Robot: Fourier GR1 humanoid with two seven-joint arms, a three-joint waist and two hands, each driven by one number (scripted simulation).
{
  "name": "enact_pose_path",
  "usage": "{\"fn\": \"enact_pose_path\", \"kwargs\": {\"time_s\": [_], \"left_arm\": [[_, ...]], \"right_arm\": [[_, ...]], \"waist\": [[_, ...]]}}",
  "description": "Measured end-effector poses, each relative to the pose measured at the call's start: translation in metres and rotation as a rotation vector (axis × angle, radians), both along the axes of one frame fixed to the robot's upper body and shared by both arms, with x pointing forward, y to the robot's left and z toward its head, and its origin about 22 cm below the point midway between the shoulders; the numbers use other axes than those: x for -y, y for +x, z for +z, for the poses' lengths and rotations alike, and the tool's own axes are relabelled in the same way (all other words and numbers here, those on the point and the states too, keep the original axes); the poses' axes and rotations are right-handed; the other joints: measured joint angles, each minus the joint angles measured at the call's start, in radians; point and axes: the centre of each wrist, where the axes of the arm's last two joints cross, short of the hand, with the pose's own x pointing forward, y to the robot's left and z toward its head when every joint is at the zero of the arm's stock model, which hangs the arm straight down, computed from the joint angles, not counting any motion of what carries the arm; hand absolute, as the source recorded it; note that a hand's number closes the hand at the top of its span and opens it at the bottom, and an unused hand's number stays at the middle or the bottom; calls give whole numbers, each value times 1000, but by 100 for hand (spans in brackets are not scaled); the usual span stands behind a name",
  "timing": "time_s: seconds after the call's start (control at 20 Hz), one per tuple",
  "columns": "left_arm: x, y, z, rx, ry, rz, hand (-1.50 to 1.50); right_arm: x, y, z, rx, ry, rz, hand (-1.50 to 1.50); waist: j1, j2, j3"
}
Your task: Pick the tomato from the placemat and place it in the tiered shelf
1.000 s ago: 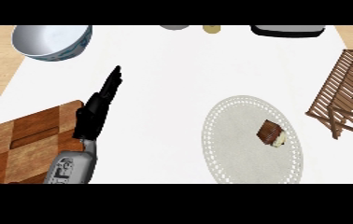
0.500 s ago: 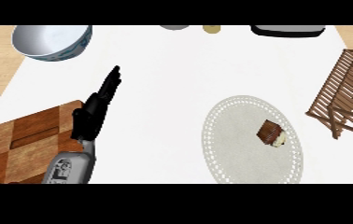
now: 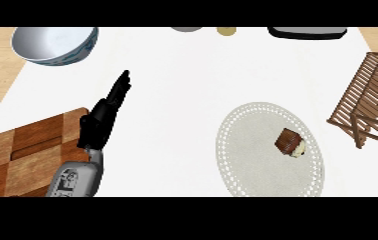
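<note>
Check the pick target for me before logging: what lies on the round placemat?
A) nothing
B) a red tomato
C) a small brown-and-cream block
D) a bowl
C: a small brown block with a cream edge lies on the pale placemat; no tomato shows.

Counter (image 3: 221,74): plain white.
Bowl (image 3: 55,44): pale grey-white inside, blue pattern on the outer wall.
Cutting board (image 3: 33,151): brown wood in a checker of lighter and darker blocks.
Placemat (image 3: 251,134): pale grey-green oval with a dotted, lacy border.
Item on the placemat (image 3: 290,142): dark brown with a cream patch.
Shelf (image 3: 358,104): reddish-brown wooden slats.
Left hand (image 3: 103,115): black, on a grey forearm.
</note>
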Motion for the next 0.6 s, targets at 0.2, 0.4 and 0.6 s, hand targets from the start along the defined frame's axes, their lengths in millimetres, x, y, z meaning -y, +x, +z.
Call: {"fn": "enact_pose_path", "kwargs": {"time_s": [0.2, 0.4, 0.6], "left_arm": [[-1, 1, 1, 5, -3, -1, 0], [-2, 1, 1, 8, -4, 0, 0], [-1, 3, 3, 19, -7, -1, 0]], "right_arm": [[14, -22, 14, 14, 122, -20, -150], [28, -48, 24, -39, 175, -61, -150], [37, -67, 23, -140, 162, -89, -150]], "waist": [[3, 3, 1], [5, 8, 3], [4, 15, 7]]}}
